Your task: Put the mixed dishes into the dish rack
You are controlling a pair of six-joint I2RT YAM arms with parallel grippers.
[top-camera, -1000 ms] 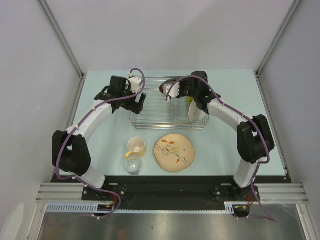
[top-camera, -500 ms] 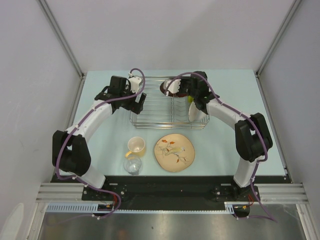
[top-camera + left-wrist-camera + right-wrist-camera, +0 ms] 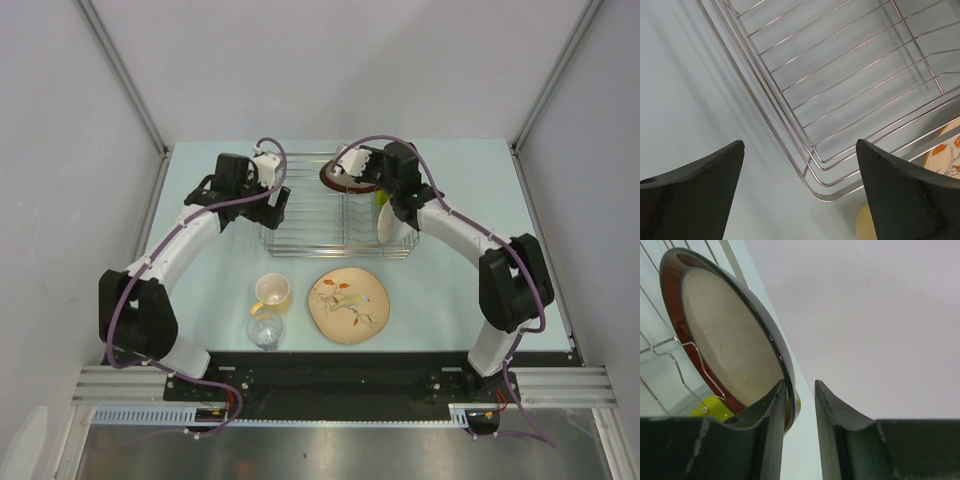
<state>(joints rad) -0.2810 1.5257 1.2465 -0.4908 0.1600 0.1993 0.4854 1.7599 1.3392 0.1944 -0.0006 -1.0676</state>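
Right jaws: the right gripper [image 3: 799, 384] has its fingers a little apart, with the rim of the dark red-brown round dish [image 3: 725, 330] standing between them. The rim lies against one finger and a gap shows before the other, so it is not pinched.
Left jaws: the left gripper [image 3: 800, 143] is spread wide and holds nothing. It hangs over a corner of the dish rack [image 3: 790, 145], whose rim wires run through the gap between its fingers.
Dish: it stands on edge and tilted inside the rack, a divider wire crossing its face. Most of it lies to one side of the right jaws.
Other dishes: the small lime-green bowl [image 3: 715, 407] sits just below the dish, near the right fingers. The white bowl [image 3: 390, 228] is nearer that arm's base than they are.
Not yet loaded: the beige patterned plate [image 3: 348, 305], cream-yellow mug [image 3: 272, 292] and small clear glass [image 3: 265, 330] sit on the table [image 3: 450, 290], outside the rack and nearer to me than both jaws.
Step in hand: by my reading, letting the dish go into its slot.
Doing it well: widen the fingers until both clear the rim, and confirm the dish leans on the wires alone. Then back out along the dish's own plane, without twisting and without sweeping toward the white bowl.
Risk: a finger dragging the rim could tip the dish.
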